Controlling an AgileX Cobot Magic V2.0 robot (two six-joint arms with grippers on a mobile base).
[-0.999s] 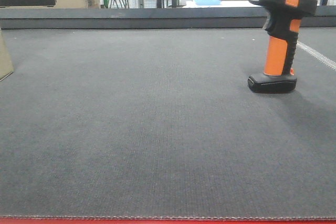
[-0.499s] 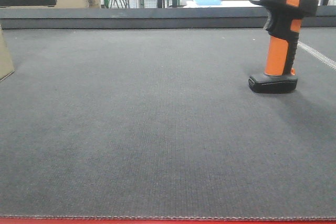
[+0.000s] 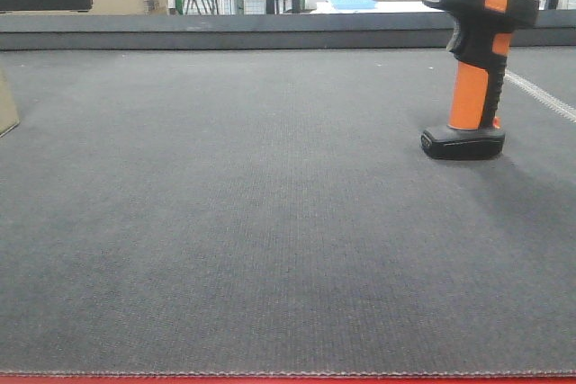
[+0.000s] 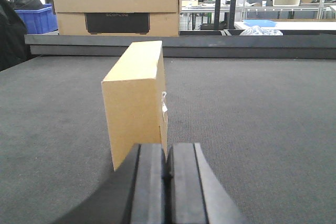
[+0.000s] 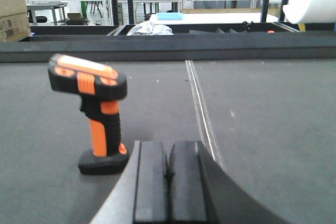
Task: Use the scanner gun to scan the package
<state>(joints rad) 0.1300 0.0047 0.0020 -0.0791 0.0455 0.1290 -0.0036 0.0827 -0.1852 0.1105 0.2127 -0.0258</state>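
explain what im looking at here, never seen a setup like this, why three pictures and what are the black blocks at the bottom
This is a two-armed robot at a grey felt-covered table, filmed by three cameras at the same moment. One camera looks forward across the table. The other two sit on the robot's wrists, so each looks out past its own claw.

The black blocks are those claws. The left gripper and the right gripper both have their two pads pressed together, and neither holds anything.

Two things stand on the table. In front of the right claw is an orange and black scanner gun, upright on its base; the front camera sees it too. In front of the left claw is a small cardboard package, standing on end. Only a sliver of it shows at the front camera's left edge. Beyond the table are boxes and shelving.
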